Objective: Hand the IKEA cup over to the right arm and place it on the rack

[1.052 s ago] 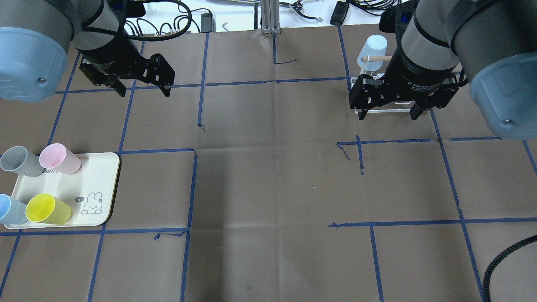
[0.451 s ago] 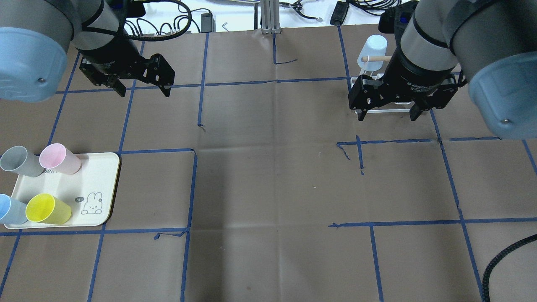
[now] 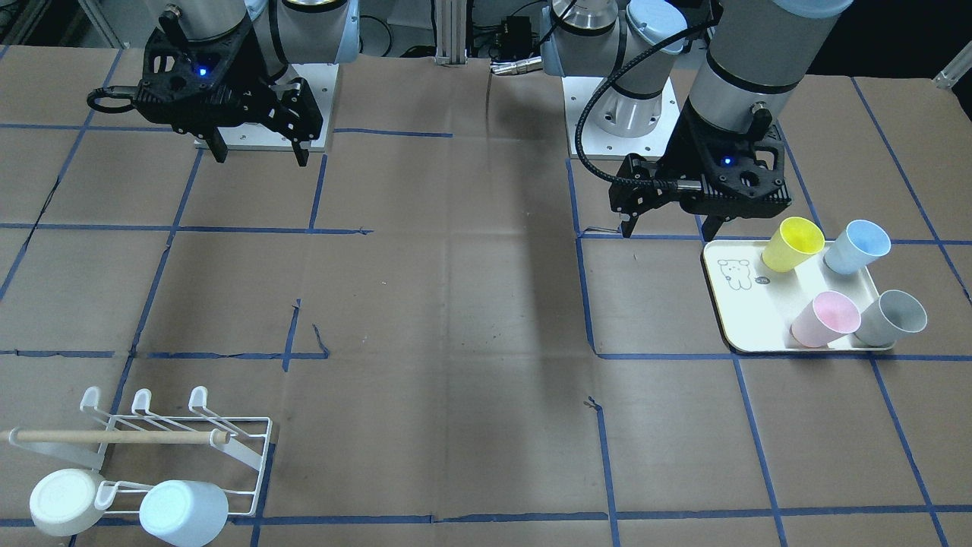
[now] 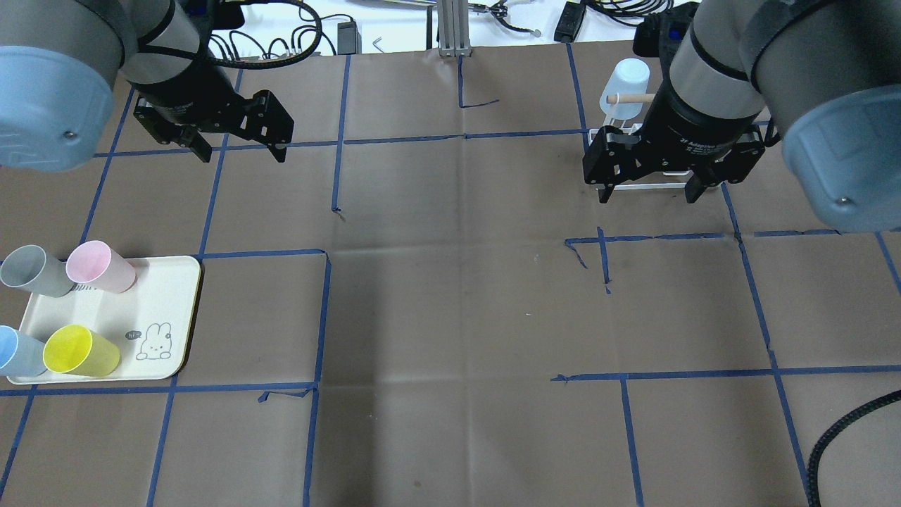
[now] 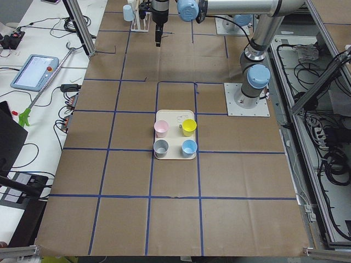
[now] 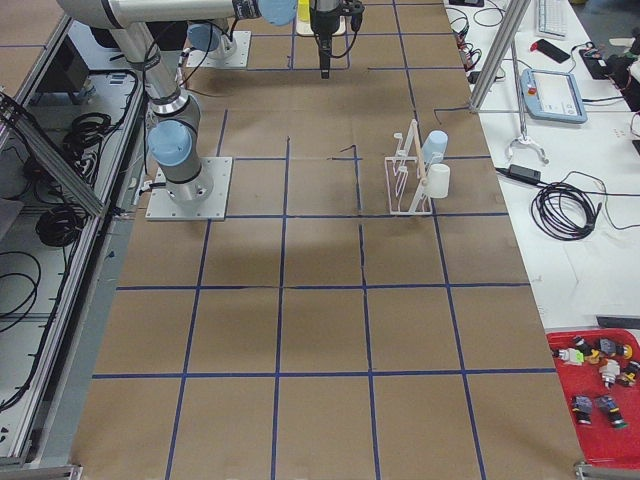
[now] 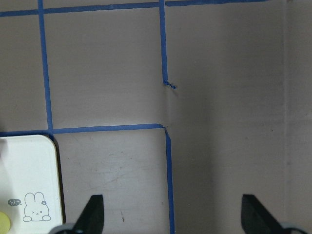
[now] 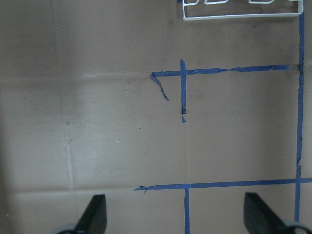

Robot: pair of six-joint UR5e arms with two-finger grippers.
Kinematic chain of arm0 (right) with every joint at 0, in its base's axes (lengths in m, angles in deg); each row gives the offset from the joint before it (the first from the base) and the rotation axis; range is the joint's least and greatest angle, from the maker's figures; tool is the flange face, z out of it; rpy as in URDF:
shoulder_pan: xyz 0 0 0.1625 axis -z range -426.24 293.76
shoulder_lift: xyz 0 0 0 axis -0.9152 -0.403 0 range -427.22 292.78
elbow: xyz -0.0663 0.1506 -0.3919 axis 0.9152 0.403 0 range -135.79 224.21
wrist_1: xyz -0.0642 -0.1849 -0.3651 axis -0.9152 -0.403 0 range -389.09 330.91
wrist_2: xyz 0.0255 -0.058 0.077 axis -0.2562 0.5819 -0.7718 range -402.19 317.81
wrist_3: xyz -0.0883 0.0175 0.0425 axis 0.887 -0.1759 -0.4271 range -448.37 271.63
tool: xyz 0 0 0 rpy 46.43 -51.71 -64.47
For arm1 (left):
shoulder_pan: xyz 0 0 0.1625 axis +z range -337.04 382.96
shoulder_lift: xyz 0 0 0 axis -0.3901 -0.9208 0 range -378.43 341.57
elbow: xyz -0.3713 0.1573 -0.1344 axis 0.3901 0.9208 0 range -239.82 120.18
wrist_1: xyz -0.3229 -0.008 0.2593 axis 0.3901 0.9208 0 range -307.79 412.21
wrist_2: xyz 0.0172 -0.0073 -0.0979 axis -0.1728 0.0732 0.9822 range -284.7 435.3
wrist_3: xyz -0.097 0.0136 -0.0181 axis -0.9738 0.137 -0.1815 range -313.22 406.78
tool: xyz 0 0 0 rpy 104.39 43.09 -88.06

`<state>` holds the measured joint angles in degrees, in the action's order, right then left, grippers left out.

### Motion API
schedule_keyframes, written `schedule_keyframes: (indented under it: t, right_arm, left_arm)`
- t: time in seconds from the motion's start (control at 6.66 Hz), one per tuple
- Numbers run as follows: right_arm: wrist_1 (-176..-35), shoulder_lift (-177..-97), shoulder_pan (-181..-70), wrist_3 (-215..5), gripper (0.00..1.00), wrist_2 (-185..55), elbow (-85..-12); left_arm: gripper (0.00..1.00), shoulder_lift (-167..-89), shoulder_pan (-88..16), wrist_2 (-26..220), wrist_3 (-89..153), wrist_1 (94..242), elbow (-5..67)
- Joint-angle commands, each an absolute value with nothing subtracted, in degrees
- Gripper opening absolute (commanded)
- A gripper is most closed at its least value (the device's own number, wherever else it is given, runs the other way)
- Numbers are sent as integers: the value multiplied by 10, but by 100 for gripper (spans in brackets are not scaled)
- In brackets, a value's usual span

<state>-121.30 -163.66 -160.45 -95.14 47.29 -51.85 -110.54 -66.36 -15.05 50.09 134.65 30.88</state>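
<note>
Four IKEA cups stand on the cream bunny tray (image 4: 169, 296): yellow (image 4: 77, 350), blue (image 4: 17, 352), pink (image 4: 98, 266) and grey (image 4: 34, 271). My left gripper (image 4: 242, 156) is open and empty, hanging above the table beyond the tray; its wrist view shows the tray corner (image 7: 29, 170). The white wire rack (image 3: 250, 448) with its wooden dowel holds a pale blue cup (image 3: 184, 513) and a white cup (image 3: 64, 501). My right gripper (image 4: 648, 197) is open and empty, above the table just in front of the rack (image 8: 234, 17).
Brown paper with blue tape lines covers the table. A metal post (image 4: 450, 28) and cables lie at the far edge. A red parts tray (image 6: 600, 385) sits off the table in the exterior right view.
My right arm has stayed in place, still open. The left arm and the cups have not moved.
</note>
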Motion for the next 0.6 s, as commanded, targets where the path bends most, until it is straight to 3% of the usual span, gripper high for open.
schedule_keyframes:
  t: [0.0,0.45]
  right_arm:
    - [-1214,-1636,-1605,-951,100,474,-519]
    - [-1217,-1635,-1605,-951,100,469,-519]
  left_arm:
    - [100,-1105,-663,-150,488,1347,309]
    - [100,-1105,-663,-150,486,1347,309]
